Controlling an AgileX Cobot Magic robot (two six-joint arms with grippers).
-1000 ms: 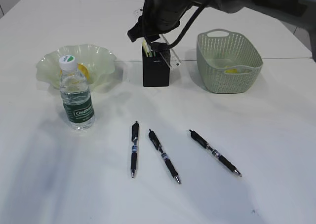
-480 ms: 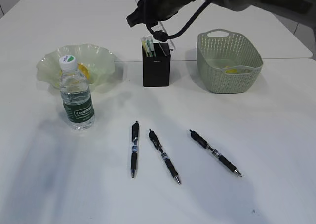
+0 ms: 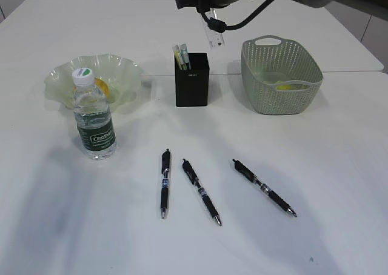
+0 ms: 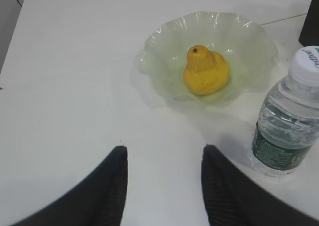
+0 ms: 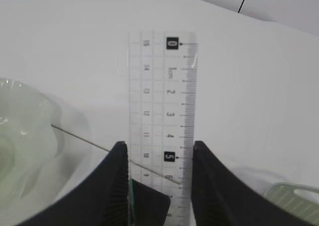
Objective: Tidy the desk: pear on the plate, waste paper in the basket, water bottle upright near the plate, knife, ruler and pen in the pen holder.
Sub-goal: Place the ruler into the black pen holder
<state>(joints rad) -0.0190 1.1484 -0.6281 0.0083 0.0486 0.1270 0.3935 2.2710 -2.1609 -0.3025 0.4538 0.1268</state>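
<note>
My right gripper is shut on the clear ruler. It holds the ruler in the air above and slightly right of the black pen holder. A slim green-and-yellow tool sticks out of the holder. Three black pens lie on the desk. The yellow pear sits in the ruffled green plate. In front of the plate the water bottle stands upright. My left gripper hangs open over bare desk.
The sage-green basket stands right of the pen holder, with something pale and yellow inside. A seam crosses the desk behind the holder. The right arm's cable hangs above the basket.
My right gripper has risen and shifted right, lifting the ruler from beside the pen holder's top to well above it. Everything else is unmoved.
</note>
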